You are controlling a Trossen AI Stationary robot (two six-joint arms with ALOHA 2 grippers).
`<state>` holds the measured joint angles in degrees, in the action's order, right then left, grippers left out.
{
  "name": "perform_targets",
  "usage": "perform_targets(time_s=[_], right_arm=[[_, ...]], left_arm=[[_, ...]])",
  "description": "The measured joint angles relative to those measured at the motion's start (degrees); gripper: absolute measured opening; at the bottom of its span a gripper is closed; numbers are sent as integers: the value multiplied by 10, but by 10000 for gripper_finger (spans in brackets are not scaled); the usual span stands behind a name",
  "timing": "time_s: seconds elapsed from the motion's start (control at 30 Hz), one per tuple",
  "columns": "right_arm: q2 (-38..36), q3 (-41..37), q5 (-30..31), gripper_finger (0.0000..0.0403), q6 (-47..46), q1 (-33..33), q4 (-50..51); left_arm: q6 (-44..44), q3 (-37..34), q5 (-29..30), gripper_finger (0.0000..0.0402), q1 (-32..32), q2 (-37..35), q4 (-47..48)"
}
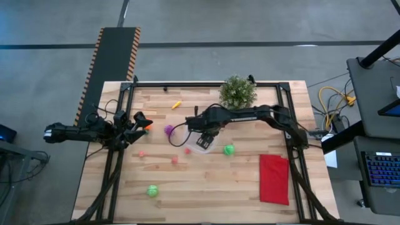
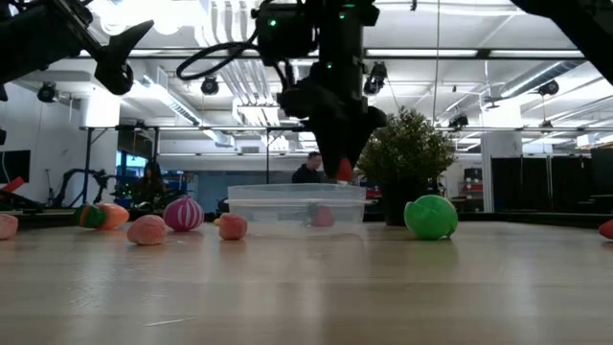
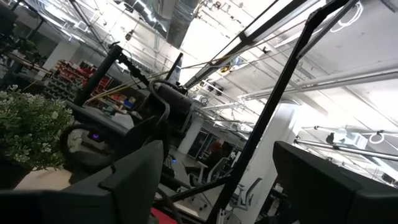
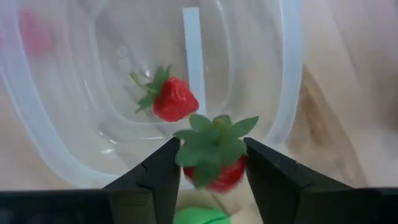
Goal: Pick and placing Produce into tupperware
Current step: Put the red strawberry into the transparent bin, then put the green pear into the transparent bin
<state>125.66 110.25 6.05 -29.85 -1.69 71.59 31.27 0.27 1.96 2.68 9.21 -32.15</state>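
The clear tupperware bowl [image 1: 200,148] [image 2: 297,205] stands mid-table, with one red strawberry [image 4: 172,99] lying on its floor. My right gripper [image 1: 205,134] [image 2: 343,172] [image 4: 211,147] hovers over the bowl's rim, opening around a second strawberry. Loose produce rests on the wood: a purple onion [image 1: 169,130] [image 2: 183,213], pink pieces [image 1: 142,153] [image 1: 174,160], two green balls [image 1: 229,149] [image 1: 152,190], a yellow piece [image 1: 177,105]. My left gripper [image 1: 142,120] [image 3: 217,149] waits open, raised at the table's left, beside an orange piece [image 1: 149,127]. My right gripper still has a red strawberry by its body [image 4: 225,177], just under the green leaf cap [image 4: 214,138], between the two fingers. The fingers come from above, pointing down. The strawberry is lifted clear, above the bowl's rim [image 4: 292,93].
A bushy potted plant [image 1: 237,92] [image 2: 407,153] stands just behind the bowl at the far edge. A flat red cloth [image 1: 274,179] lies at the near right. A black frame rims the table. People show in the room beyond.
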Motion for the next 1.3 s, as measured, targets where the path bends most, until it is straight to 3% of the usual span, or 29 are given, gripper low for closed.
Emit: perform_targets(time_s=[0.27,0.5,0.7,1.0,1.3], right_arm=[[14,50,32,237,33,8,17],[-41,54,44,271,-8,13,118],[-75,18,26,282,-118,35,140],[-87,-24,24,293,-404,93,147],[-86,-110,0,290,-472,112,107]], left_arm=[[0,0,0,290,0,-1,0],[0,0,0,290,0,0,1],[-1,0,0,290,0,0,1],[1,0,-2,290,0,1,1],[44,0,1,290,-1,1,1]])
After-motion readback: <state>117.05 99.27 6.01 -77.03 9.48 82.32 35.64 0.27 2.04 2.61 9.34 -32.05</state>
